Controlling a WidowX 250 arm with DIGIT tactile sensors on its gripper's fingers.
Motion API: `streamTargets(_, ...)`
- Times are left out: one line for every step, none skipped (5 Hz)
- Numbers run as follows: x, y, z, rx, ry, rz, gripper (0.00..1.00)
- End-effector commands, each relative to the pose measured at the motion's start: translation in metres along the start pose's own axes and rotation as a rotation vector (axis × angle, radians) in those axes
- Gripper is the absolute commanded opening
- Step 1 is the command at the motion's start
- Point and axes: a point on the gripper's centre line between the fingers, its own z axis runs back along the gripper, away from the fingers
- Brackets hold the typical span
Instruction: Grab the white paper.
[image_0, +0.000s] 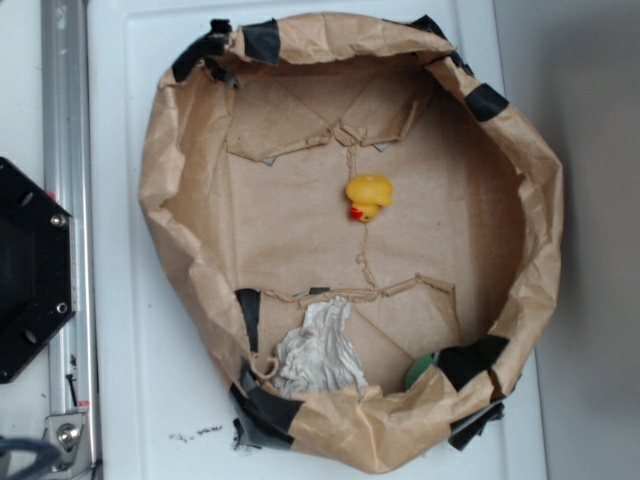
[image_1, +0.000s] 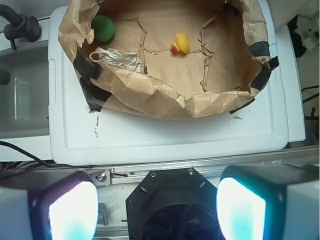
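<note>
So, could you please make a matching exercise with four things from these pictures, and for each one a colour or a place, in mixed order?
Things:
1. duck
2. white paper
3. ball
4. tape patches

Descriptions:
A. green, partly hidden by the bag's wall in the exterior view
B. black, stuck on the rim of the brown paper bag
C. yellow with a red beak, near the middle of the bag's floor
D. crumpled and off-white, lying against the bag's inner wall

Pairs: 1-C, 2-D, 3-A, 4-B
</note>
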Motion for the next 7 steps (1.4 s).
streamTargets(0.000,0.000,0.000,0.000,0.000,0.000,1.00)
streamTargets(0.044,0.007,-0.030,0.033,0.015,0.173,1.00)
streamTargets(0.076,0.014,-0.049,-0.010,0.058,0.320,1.00)
streamTargets(0.092,0.024,-0.069,-0.055,0.101,0.506,1.00)
streamTargets(0.110,0.031,-0.104,-0.136,0.167,0.694,1.00)
streamTargets(0.121,0.016,-0.141,-0.190,0.245,0.753,1.00)
streamTargets(0.125,-0.009,-0.164,-0.197,0.298,0.768,1.00)
